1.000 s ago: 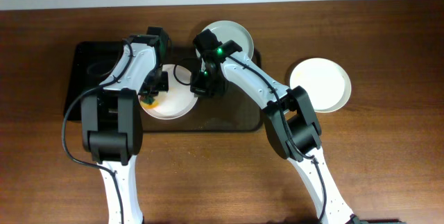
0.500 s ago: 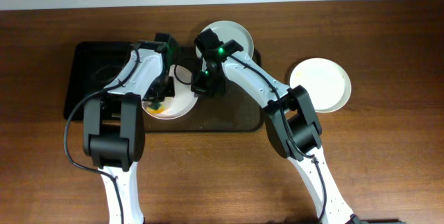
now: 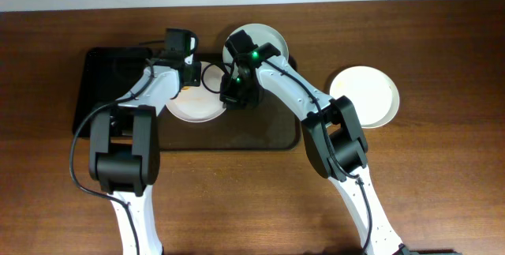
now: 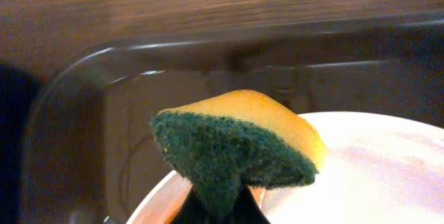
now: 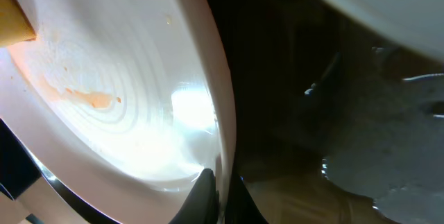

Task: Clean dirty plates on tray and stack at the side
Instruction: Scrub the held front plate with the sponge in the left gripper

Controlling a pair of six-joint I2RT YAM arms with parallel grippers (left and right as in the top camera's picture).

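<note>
A white plate with orange-brown smears lies on the dark brown tray. My left gripper is shut on a yellow and green sponge at the plate's far rim. My right gripper is shut on the right rim of this plate. A second plate sits at the tray's far edge behind my right arm. A third white plate lies on the table to the right of the tray.
A black rectangular bin stands at the left, next to the tray. The tray's raised rim and the wooden table lie beyond.
My left gripper has moved with the sponge from the plate's near left side up to its far rim. My right gripper has kept its hold on the plate's rim.
</note>
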